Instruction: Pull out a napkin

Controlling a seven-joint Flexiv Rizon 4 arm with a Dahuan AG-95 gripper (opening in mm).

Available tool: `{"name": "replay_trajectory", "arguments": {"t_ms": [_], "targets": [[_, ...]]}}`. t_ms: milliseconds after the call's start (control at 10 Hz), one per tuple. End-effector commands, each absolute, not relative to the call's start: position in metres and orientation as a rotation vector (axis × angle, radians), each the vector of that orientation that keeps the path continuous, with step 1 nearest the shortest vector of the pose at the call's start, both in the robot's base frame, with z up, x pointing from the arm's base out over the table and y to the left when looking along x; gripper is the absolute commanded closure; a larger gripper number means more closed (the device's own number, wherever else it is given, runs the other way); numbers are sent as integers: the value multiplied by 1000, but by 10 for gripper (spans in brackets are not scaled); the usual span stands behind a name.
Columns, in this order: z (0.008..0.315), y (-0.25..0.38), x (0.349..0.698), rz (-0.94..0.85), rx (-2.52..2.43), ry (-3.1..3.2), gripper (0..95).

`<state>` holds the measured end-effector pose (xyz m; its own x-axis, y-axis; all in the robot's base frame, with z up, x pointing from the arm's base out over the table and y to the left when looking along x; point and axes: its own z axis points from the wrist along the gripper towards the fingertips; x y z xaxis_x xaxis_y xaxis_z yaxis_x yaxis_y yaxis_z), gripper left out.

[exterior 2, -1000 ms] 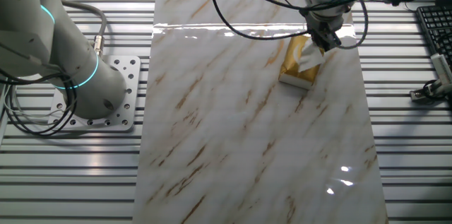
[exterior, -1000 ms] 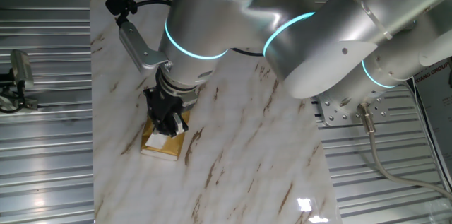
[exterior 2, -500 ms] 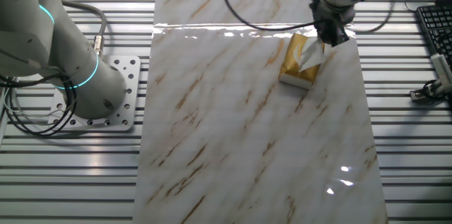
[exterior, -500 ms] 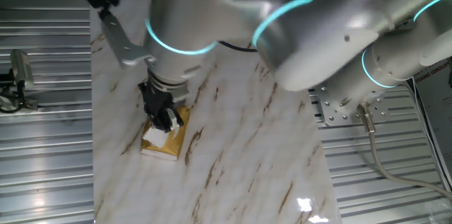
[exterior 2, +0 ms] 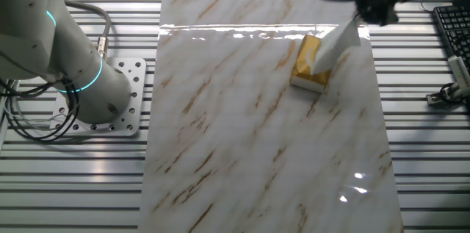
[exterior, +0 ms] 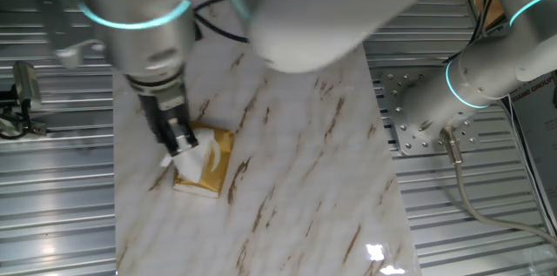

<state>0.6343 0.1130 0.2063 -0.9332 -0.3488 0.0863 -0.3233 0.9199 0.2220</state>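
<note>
The golden tissue pack [exterior: 211,168] [exterior 2: 308,62] lies flat on the marble table. The white napkin [exterior 2: 334,43] stretches from the pack's slot up to my gripper [exterior 2: 364,14], one end still in the pack. In one fixed view the gripper [exterior: 178,145] is up and to the left of the pack, shut on the napkin [exterior: 191,164], which bunches under the fingertips. The gripper is blurred by motion in both views.
The marble slab [exterior 2: 257,130] lies on a ribbed metal bench. The arm's base plate [exterior 2: 110,108] is to the left in the other fixed view, a keyboard [exterior 2: 452,23] at the right edge. A small clamp [exterior: 22,93] stands at the left in one fixed view.
The gripper has lifted and moved away from the pack, drawing the napkin out into a longer strip. The pack has stayed in place.
</note>
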Motion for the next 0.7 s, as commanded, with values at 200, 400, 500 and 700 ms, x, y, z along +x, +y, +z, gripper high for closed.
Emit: {"name": "replay_trajectory", "arguments": {"t_ms": [200, 400, 500, 700], "targets": [[260, 129, 661, -324, 454, -2807, 950], [273, 131, 670, -331, 475, -2779, 950], [273, 131, 671, -333, 476, -2779, 950], [265, 127, 677, -337, 552, -2783, 950]]}}
